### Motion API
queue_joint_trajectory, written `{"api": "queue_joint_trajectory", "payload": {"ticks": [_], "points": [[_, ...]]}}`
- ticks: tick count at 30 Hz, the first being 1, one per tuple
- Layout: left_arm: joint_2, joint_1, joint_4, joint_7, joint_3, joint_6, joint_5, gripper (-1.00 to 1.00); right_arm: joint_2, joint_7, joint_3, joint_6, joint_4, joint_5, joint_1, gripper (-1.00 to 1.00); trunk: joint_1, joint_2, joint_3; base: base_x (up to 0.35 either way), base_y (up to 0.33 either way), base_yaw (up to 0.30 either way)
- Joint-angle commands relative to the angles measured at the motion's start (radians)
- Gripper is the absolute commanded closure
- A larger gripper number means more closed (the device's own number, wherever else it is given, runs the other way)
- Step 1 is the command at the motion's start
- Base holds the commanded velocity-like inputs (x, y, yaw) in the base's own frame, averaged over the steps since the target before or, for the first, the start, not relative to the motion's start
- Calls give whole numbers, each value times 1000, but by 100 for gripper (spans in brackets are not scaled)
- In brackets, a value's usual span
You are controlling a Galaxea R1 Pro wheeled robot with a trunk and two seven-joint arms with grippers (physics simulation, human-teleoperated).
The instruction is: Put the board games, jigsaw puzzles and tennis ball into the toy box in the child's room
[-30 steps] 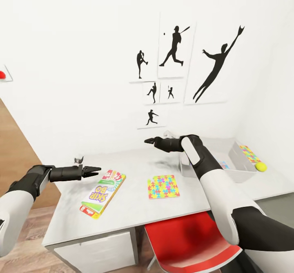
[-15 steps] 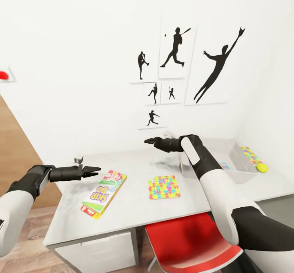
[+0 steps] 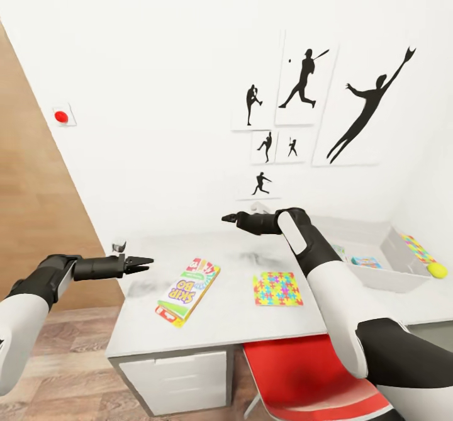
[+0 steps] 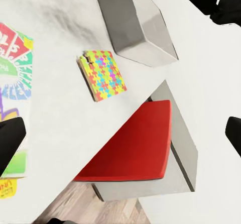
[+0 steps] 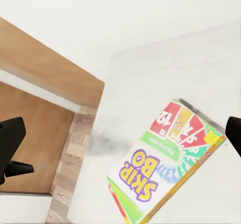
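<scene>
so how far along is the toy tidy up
Partly done: the toy box already holds a small colourful box and another game box. Nothing in hand; left hand and right hand are open. Left: SKIP-BO game, both table puzzles, tennis ball beside the box.

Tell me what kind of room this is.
Likely a child's bedroom or playroom: black sports-silhouette prints on the white wall, a Skip-Bo game box and a bright jigsaw puzzle on a pale desk, with a red chair tucked under it.
</scene>
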Motion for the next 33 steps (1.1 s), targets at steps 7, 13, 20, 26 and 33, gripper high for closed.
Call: {"api": "queue_joint_trajectory", "payload": {"ticks": [7, 13, 20, 26, 33], "points": [[1, -1, 0, -4, 5, 10, -11, -100, 0, 7, 1, 5, 2, 9, -1, -100, 1, -2, -2, -5, 100, 62], [2, -1, 0, -2, 5, 9, -12, -100, -1, 6, 1, 6, 4, 10, -1, -100, 1, -2, -2, 0, 43, 3], [2, -1, 0, 1, 6, 10, -14, -100, 0, -16, 2, 7, 6, 10, -1, -100, 1, -2, -2, 0, 225, 0], [10, -1, 0, 3, 5, 9, -14, -100, 1, -83, 2, 8, 15, 6, -1, -100, 1, -2, -5, 0, 164, 0], [22, -1, 0, 8, 5, 8, -15, -100, 4, -173, 0, 10, 67, 3, -2, -100, 1, -2, -15, 0, 28, 0]]}}
